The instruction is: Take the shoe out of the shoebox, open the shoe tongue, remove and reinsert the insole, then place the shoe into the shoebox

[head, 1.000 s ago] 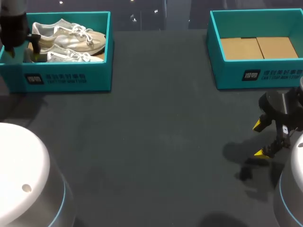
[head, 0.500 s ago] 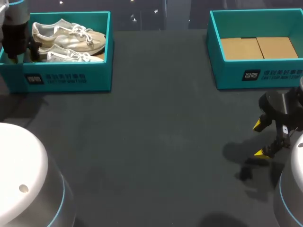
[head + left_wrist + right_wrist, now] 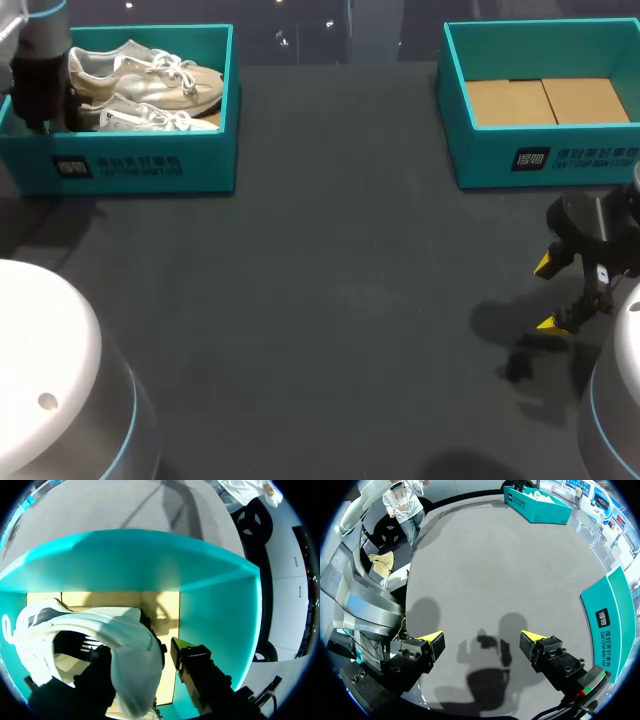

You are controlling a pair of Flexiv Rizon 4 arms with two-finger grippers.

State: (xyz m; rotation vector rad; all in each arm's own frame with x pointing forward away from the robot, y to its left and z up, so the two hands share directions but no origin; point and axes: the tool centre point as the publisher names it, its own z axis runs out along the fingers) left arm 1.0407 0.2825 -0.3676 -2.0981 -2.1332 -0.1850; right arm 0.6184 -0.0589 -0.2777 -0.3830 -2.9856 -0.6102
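Legible dark print (image 3: 118, 166) on left shoebox (image 3: 212, 160), right shoebox (image 3: 485, 160) fronts

1. One fingertip of the left gripper (image 3: 141, 650) is hidden inside the shoe (image 3: 122, 635), in its heel opening.
2. In the head view, the left arm (image 3: 40, 70) covers the shoe's heel.
3. The right shoebox (image 3: 520, 155) runs past that picture's edge.

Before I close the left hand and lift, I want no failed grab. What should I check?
1. Left hand straddles the shoe heel, one finger inside, one outside: ok.
2. Both fingers touching the heel: not ok; the outer finger stands apart, so the hand is open.
3. Outer finger clear of the left shoebox wall: ok.
4. Other shoe free of this one: cannot tell.
5. Right hand open over the bare table, out of the way: ok.
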